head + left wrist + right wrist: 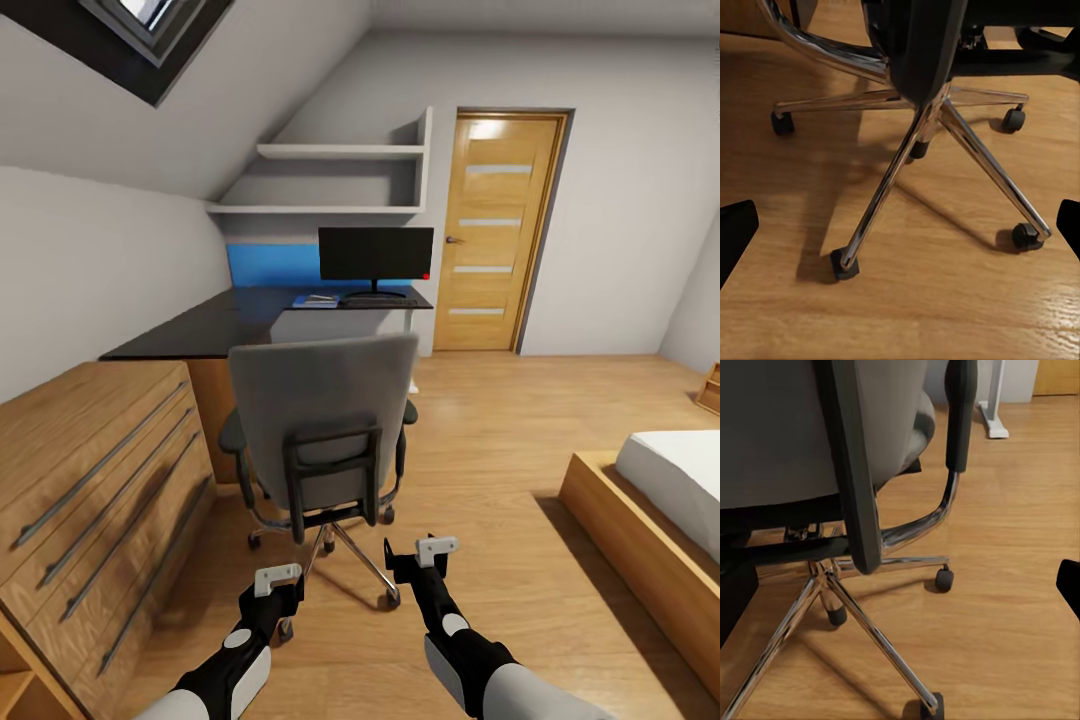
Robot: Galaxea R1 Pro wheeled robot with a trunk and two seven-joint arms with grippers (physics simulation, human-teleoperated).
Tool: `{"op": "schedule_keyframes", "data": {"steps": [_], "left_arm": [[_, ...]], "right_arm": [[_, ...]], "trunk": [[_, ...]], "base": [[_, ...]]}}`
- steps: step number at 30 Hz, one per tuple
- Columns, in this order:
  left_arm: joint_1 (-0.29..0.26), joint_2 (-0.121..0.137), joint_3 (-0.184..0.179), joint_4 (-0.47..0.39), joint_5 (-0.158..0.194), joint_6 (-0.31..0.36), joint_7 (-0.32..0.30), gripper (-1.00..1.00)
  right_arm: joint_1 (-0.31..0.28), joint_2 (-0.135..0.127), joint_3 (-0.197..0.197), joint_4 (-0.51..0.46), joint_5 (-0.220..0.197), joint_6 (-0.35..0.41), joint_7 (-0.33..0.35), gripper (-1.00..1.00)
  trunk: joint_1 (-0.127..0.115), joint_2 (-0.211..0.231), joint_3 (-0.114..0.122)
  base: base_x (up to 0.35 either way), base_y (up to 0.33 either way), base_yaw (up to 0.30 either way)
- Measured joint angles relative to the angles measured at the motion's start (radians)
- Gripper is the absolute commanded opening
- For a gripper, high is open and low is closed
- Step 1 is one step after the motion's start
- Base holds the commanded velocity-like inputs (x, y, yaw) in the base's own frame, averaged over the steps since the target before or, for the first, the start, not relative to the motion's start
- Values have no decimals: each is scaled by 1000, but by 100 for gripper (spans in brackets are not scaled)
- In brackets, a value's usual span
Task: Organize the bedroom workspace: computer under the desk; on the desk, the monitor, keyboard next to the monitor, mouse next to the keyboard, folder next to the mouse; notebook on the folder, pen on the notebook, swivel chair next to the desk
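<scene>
Sloped attic walls and a wood floor [500, 450] framed the bedroom. At far left a wooden drawer unit [90, 480] ran out of frame. Beyond it the black tabletop [215, 325] carried the folder [315, 301], with something too small to identify lying on it, then the monitor [376, 254] with the keyboard [375, 298] at its foot. The swivel chair [322, 430] stood with its back to the camera, hiding the space beneath the tabletop. Near the chair's base, the left hand [278, 580] and right hand [436, 551] both hung released, grasping nothing. A bed [660, 500] was cut off at right.

swivel chair [322, 420] before desk [190, 330], monitor [376, 254] on desk
</scene>
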Motion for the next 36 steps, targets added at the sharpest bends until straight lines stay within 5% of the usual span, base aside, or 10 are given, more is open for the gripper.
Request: {"op": "schedule_keyframes", "data": {"steps": [11, 22, 36], "left_arm": [[0, 1, 0, -15, -1, 3, 2, 100], [0, -3, -2, -160, -4, 69, 2, 100], [0, -5, -3, -280, -5, 138, 87, 100]], "right_arm": [[0, -2, 0, -5, 1, -3, -1, 100], [0, 6, 9, -11, 4, 5, 2, 100], [-1, 6, 10, -138, 12, 158, 6, 100]], "trunk": [[42, -77, -25], [84, -154, -59], [138, -252, -103]], "base": [[0, 0, 0], [0, 0, 0], [0, 0, 0]]}}
